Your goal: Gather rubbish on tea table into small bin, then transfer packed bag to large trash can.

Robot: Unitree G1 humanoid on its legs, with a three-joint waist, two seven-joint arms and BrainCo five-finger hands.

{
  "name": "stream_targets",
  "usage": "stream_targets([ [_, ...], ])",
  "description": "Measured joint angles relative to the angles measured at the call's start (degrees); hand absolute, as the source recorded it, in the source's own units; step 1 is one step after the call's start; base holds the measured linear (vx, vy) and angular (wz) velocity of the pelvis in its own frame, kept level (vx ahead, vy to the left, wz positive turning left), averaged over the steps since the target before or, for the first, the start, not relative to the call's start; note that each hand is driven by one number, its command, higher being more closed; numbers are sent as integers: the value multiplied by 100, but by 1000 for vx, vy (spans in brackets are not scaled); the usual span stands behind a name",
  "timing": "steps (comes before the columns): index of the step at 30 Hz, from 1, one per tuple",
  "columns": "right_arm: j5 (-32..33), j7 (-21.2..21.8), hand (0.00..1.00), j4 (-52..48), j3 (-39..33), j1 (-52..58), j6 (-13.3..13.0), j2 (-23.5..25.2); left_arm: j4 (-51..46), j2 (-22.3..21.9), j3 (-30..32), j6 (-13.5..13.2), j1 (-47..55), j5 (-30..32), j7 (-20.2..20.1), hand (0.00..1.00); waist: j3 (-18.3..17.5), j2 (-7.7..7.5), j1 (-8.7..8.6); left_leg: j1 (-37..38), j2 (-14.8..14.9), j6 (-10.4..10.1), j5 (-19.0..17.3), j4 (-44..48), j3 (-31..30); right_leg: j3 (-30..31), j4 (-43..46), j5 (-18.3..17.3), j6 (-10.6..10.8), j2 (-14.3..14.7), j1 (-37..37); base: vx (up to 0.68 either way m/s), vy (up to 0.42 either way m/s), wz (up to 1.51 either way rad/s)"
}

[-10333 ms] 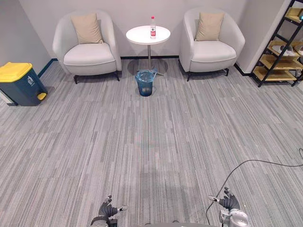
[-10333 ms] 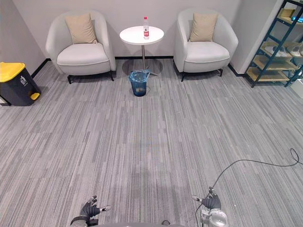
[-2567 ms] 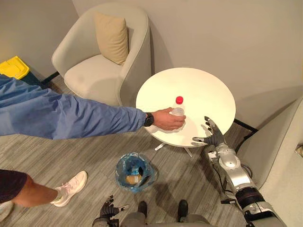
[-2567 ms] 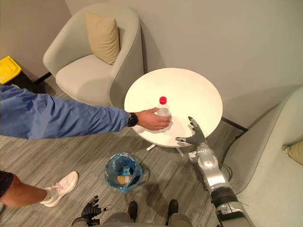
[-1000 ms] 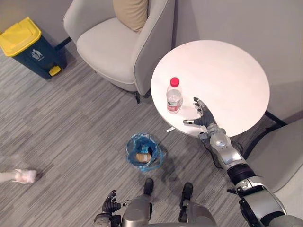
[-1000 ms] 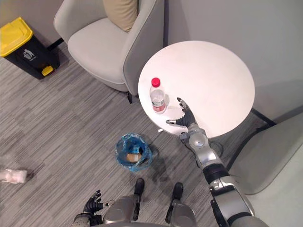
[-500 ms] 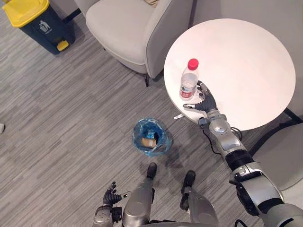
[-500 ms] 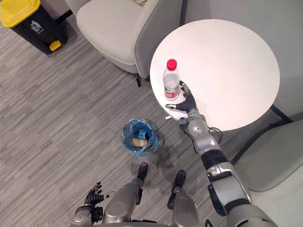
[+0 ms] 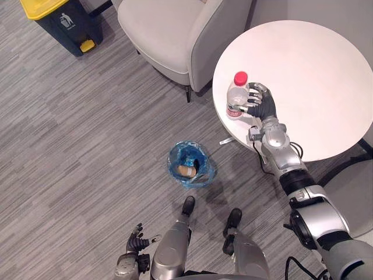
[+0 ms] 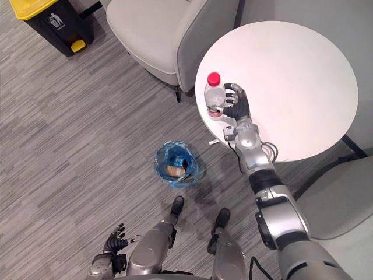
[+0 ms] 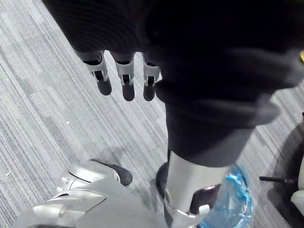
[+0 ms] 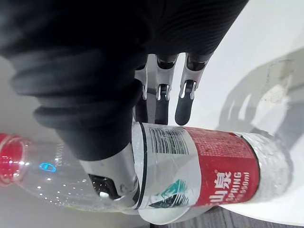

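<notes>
A clear plastic bottle [image 9: 236, 96] with a red cap and red label stands upright near the left edge of the round white tea table [image 9: 315, 76]. My right hand [image 9: 262, 108] reaches over the table's front edge, and its fingers and thumb curl round the bottle [image 12: 204, 166]. On the carpet in front of the table sits the small bin [image 9: 189, 164], lined with a blue bag that holds some rubbish. The large dark trash can [image 9: 61, 20] with a yellow lid stands at the far left. My left hand [image 9: 135, 245] hangs low by my side, its fingers [image 11: 123, 80] relaxed and holding nothing.
A pale armchair [image 9: 175, 41] stands just left of the table, between it and the large trash can. A second armchair [image 9: 355, 198] sits at the right edge. Grey striped carpet stretches from the small bin to the large can.
My right hand has gone from open beside the bottle to curled round it. The person who set the bottle down has left. The camera has also shifted.
</notes>
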Motion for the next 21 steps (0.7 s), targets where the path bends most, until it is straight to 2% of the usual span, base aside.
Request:
stream_targets([
  [9, 190, 3, 100, -78, -241, 7, -2, -1, -64, 0, -2, 0, 0, 0, -2, 0, 0, -1, -12, -5, -3, 0, 1, -2, 2, 10, -1, 0, 0, -1, -8, 0, 0, 0],
  [19, 146, 64, 100, -1344, -460, 908, -41, 32, -113, -1, -57, 23, 1, 6, -27, 0, -18, -27, -65, 188, 14, -16, 52, -161, 95, 106, -3, 4, 1, 0, 54, -1, -3, -4],
  [21, 136, 156, 100, -1666, -467, 1321, -41, 87, -114, 20, -100, 34, 1, 7, -29, 0, -34, -44, -158, 237, 15, -28, 64, -203, 108, 121, -11, 10, 8, -4, 76, 7, 4, -5],
])
